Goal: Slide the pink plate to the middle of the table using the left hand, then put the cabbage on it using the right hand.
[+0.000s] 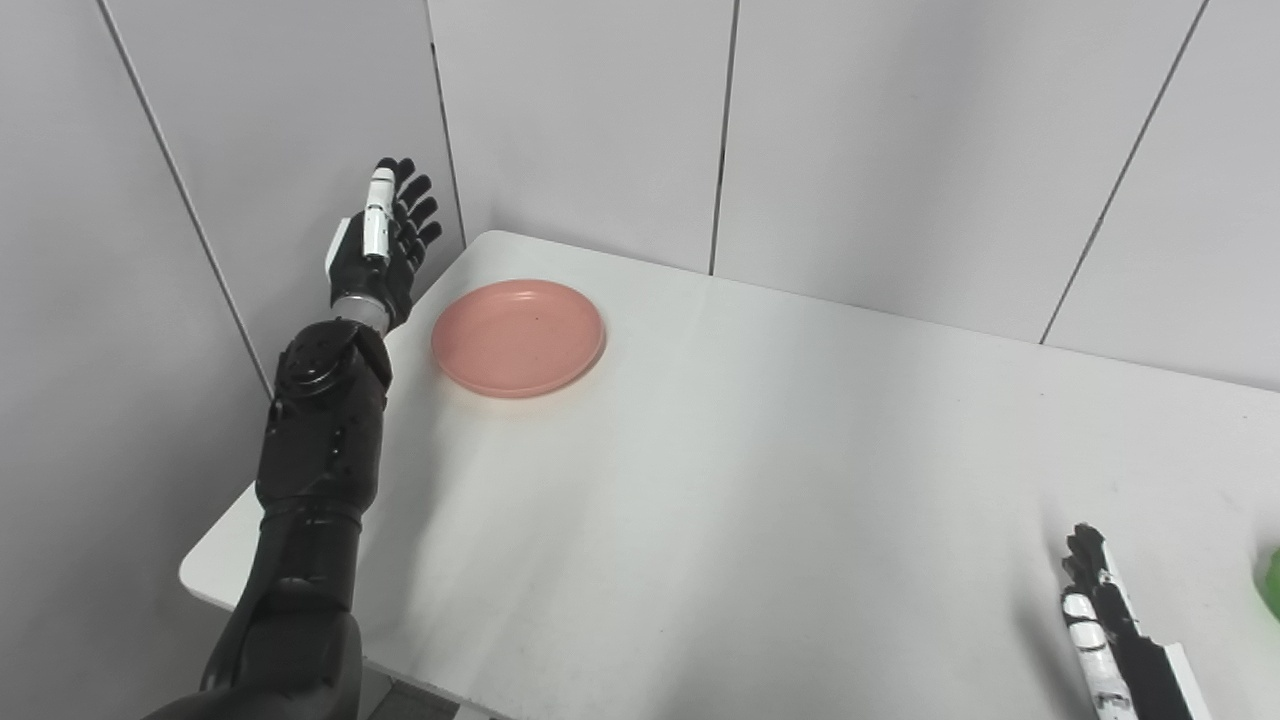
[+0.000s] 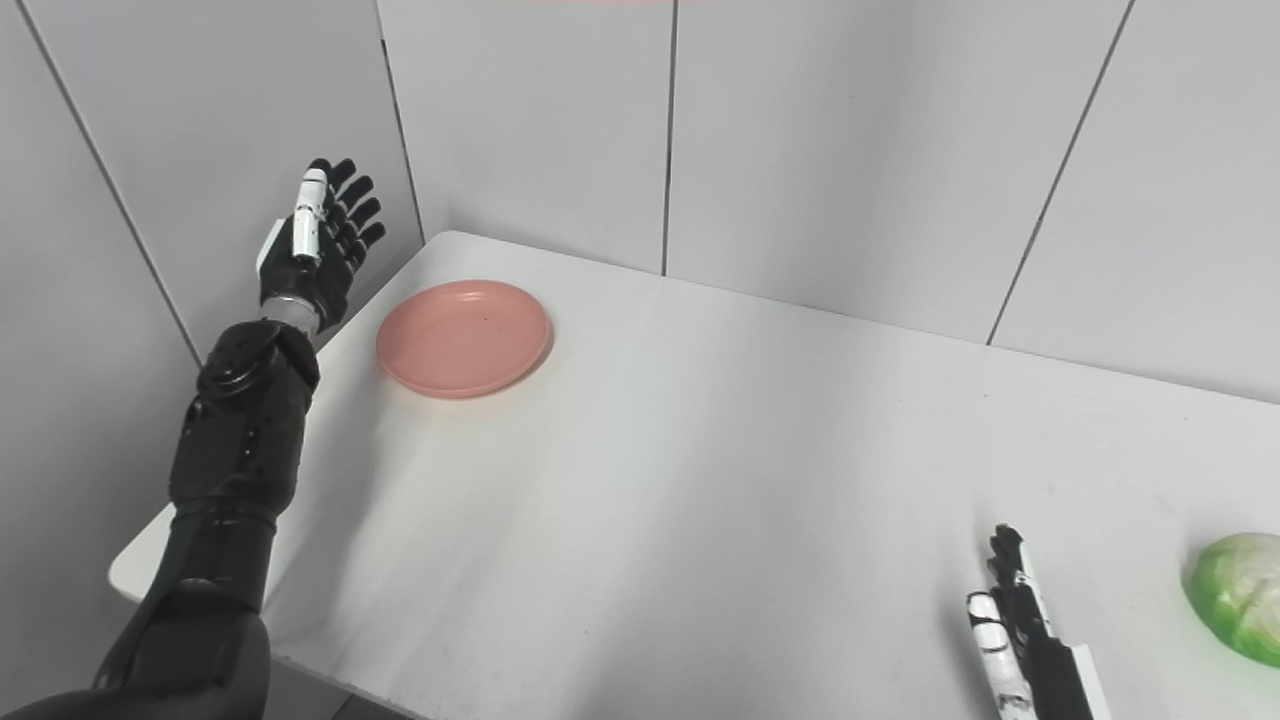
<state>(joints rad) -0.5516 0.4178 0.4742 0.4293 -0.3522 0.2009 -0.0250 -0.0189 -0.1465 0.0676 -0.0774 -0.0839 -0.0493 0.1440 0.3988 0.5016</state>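
Observation:
The pink plate lies flat near the far left corner of the white table. My left hand is raised beside the table's left edge, just left of the plate and not touching it, open with fingers spread. A green cabbage rests near the right front of the table. My right hand lies low by the front edge, left of the cabbage, open and holding nothing.
Grey wall panels stand close behind the table and along its left side, right by my left hand. The table's front left corner is rounded.

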